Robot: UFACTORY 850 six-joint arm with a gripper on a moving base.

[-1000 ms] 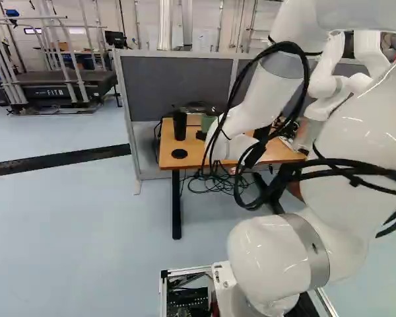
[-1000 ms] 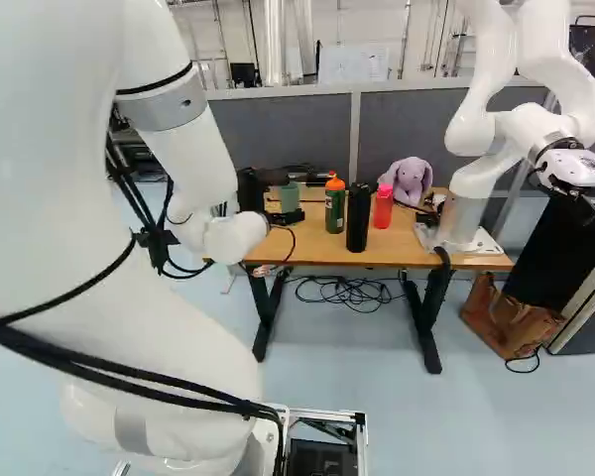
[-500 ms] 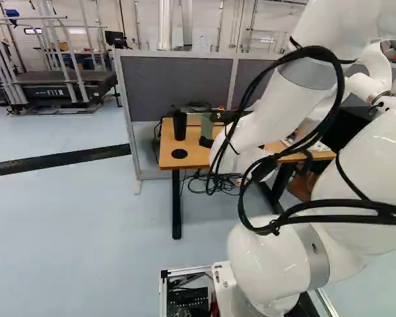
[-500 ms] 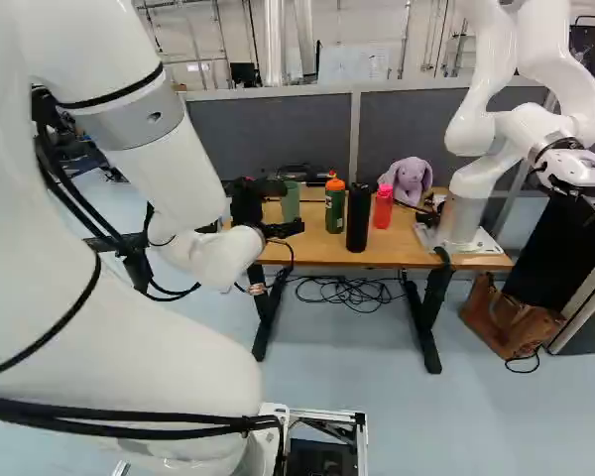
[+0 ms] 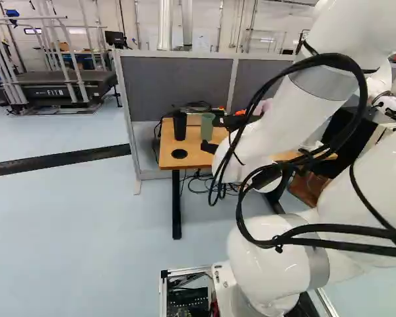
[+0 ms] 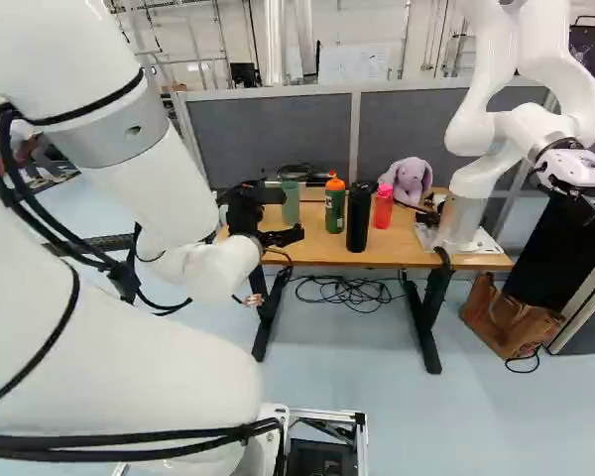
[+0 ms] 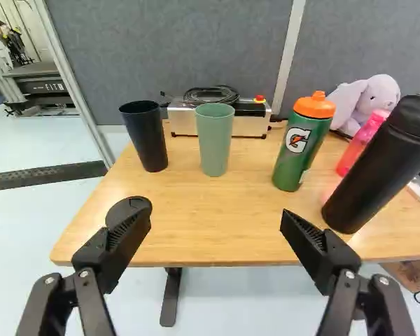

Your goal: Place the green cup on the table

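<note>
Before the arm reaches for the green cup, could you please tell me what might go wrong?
The gripper is spread wide, and the black cup and green bottle flank the green cup, so a finger might knock one over. The black bottle stands near the table's front edge; a sideways swing could tip it off. Overshooting might push the green cup into the box behind.

A wooden desk [image 6: 315, 246] spans the middle of the right base view. Standing on it there, left to right: green cup [image 6: 291, 203], green bottle [image 6: 334, 206], black bottle [image 6: 358, 220], pink bottle [image 6: 382, 208], plush rabbit [image 6: 411, 179], and another robot [image 6: 463, 216]. Centre-left in the left base view are a black cup [image 5: 179, 126] and black disc [image 5: 179, 154]. Behind the green cup sits a metal box [image 7: 249, 126].
</note>
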